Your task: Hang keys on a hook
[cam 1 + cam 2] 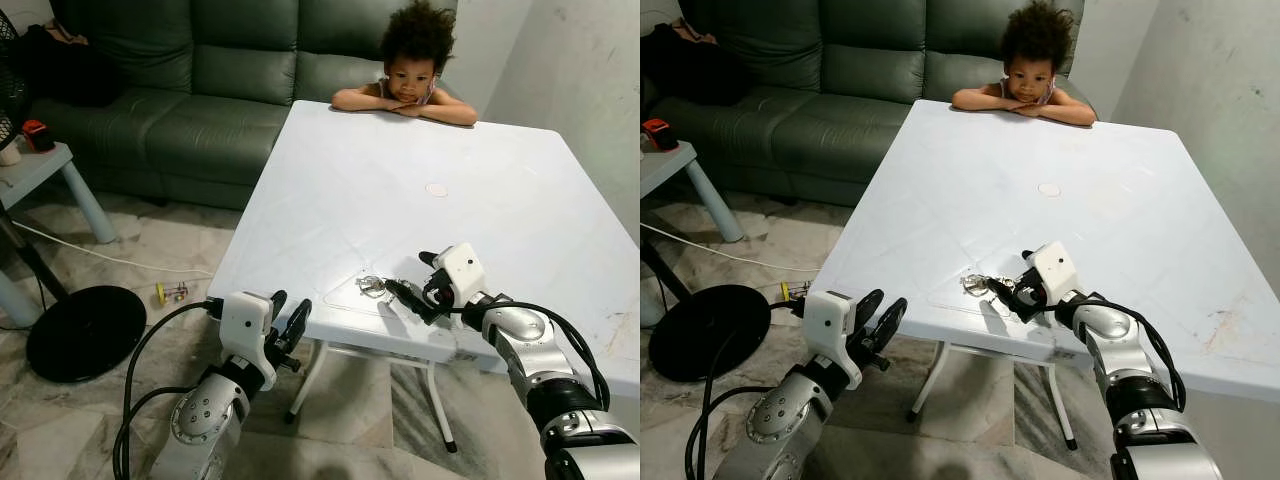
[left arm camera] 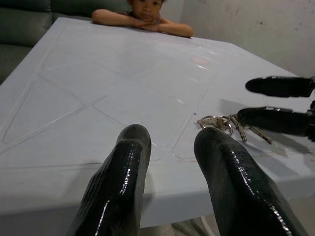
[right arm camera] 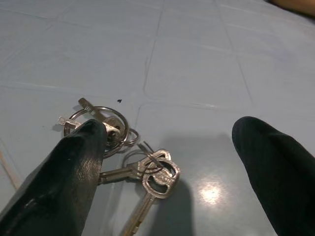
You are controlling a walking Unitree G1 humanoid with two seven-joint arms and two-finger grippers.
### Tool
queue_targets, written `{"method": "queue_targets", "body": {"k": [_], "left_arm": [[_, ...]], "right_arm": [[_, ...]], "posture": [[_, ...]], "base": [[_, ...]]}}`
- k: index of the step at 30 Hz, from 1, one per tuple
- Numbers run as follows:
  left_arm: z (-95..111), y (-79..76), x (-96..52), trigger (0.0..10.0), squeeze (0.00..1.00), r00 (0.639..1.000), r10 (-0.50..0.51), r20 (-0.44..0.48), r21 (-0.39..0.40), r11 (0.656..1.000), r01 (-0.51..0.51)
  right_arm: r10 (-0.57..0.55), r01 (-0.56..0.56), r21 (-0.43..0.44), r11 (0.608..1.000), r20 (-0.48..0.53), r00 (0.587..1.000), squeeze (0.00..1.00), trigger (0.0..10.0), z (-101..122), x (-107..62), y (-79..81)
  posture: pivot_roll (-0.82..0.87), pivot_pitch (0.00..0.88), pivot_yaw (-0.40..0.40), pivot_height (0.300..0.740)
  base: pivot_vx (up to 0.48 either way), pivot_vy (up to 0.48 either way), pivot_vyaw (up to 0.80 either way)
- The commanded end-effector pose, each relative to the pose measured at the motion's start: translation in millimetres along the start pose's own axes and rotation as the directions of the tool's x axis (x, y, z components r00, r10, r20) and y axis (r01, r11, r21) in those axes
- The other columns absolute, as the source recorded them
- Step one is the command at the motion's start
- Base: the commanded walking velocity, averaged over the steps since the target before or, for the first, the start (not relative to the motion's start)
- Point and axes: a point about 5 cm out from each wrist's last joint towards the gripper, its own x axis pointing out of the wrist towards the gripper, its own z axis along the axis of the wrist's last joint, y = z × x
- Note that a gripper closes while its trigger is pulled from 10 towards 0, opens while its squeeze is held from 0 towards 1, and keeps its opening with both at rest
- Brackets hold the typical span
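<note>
A bunch of silver keys [image 1: 372, 286] on linked rings lies flat on the white table [image 1: 400, 180], close to its front edge. My right gripper [image 1: 410, 278] hovers low over the table just right of the keys. It is open, and in the right wrist view the keys [image 3: 142, 167] lie between and slightly ahead of its two black fingers, one fingertip [image 3: 88, 142] overlapping a ring. My left gripper [image 1: 290, 312] is open and holds nothing. It sits slightly above and in front of the table's front edge, pointing toward the keys [image 2: 221, 123].
A person [image 1: 412, 60] leans on folded arms at the table's far edge. A green sofa [image 1: 200, 90] stands behind, a small side table [image 1: 35, 165] and a black fan base [image 1: 85, 330] at the left. A wall [image 1: 580, 70] runs along the right. A small round disc [image 1: 437, 189] lies mid-table.
</note>
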Motion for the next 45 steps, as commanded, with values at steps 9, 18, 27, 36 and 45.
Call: {"method": "queue_targets", "body": {"k": [9,18,27,36,45], "left_arm": [[3,-1.4,-1.9,10.0,0.00,1.000,0.011,-0.005,0.008,1.000,-0.011],[1,-5.4,-6.4,10.0,0.00,1.000,0.027,-0.012,-0.005,1.000,-0.027],[0,-5.7,-11.1,10.0,0.00,0.999,0.048,-0.018,-0.010,0.999,-0.049],[-1,-6.6,-13.8,10.0,0.00,0.998,0.065,-0.021,-0.018,0.998,-0.066],[0,-6.3,-16.0,10.0,0.00,0.997,0.077,-0.022,-0.019,0.997,-0.078]], "right_arm": [[0.004,-0.004,0.012,1.000,-0.010,1.000,0.00,0.3,-2,5.4,5.5],[0.027,-0.026,0.014,1.000,-0.017,0.999,0.00,0.0,-3,4.6,5.7],[0.025,-0.025,0.012,1.000,-0.017,1.000,0.00,0.0,0,5.9,3.6],[0.035,-0.035,0.014,0.999,-0.023,0.999,0.00,0.0,1,7.3,3.9],[0.037,-0.037,0.009,0.999,-0.026,0.999,0.00,0.0,2,8.1,3.3]], "posture": [[0.18,0.025,-0.086,0.740],[0.19,0.051,-0.110,0.740],[0.20,0.068,-0.124,0.740],[0.20,0.085,-0.136,0.740],[0.21,0.093,-0.140,0.740]], "base": [[0.000,0.000,0.00],[0.000,0.000,0.00],[0.000,0.000,0.00],[0.000,0.000,0.00],[0.000,0.000,0.00]]}}
